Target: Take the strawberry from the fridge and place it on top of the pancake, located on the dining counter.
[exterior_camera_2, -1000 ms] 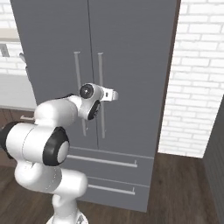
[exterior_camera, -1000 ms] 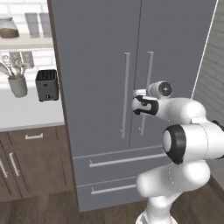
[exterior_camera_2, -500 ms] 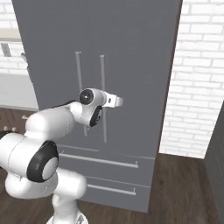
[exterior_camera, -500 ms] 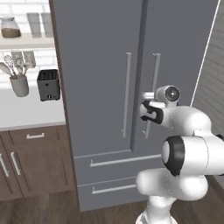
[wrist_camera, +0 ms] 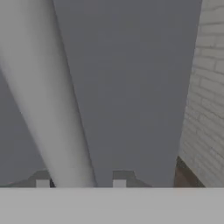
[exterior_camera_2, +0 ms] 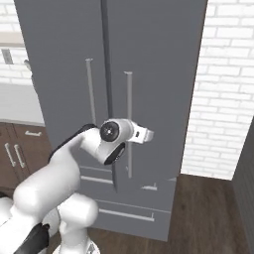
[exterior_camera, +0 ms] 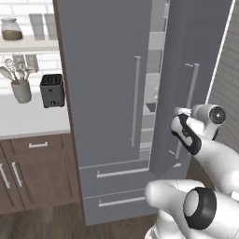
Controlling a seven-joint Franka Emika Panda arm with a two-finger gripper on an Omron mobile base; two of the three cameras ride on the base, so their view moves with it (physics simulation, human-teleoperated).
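Swinging open on its hinge, the right door [exterior_camera: 196, 79] of the fridge [exterior_camera: 102, 93] is seen ajar in the left base view, and through the gap a column of pale grey shelves [exterior_camera: 151, 93] is exposed. No berry can be made out on those shelves from this angle. The long vertical bar handle [exterior_camera: 187, 105] of that door is straddled by the gripper [exterior_camera: 179, 111], a finger set on either side of it. In the hand view the handle [wrist_camera: 52, 109] is shown as a smooth, pale, rounded bar running between the two small pale grey fingertips [wrist_camera: 119, 179], with flat matte grey door behind; the jaws are closed around the bar, grasping it.

From the right base view the gripper [exterior_camera_2: 146, 134] is seen beside the same bar [exterior_camera_2: 129, 119], with the door gap reduced to a dark vertical seam and no shelves on show. The left door's handle [exterior_camera_2: 90, 92] stands untouched. Two lower drawers [exterior_camera: 116, 184] with horizontal bars are seen below.

Further out, the left base view takes in a white wall countertop [exterior_camera: 28, 119] over brown cabinets [exterior_camera: 32, 172], a boxy black toaster [exterior_camera: 52, 90], a grey crock of utensils [exterior_camera: 19, 86] and a jar [exterior_camera: 11, 28] on a shelf. White brick wall [exterior_camera_2: 223, 99] and dark wood floor [exterior_camera_2: 208, 213] are offered by the right base view.
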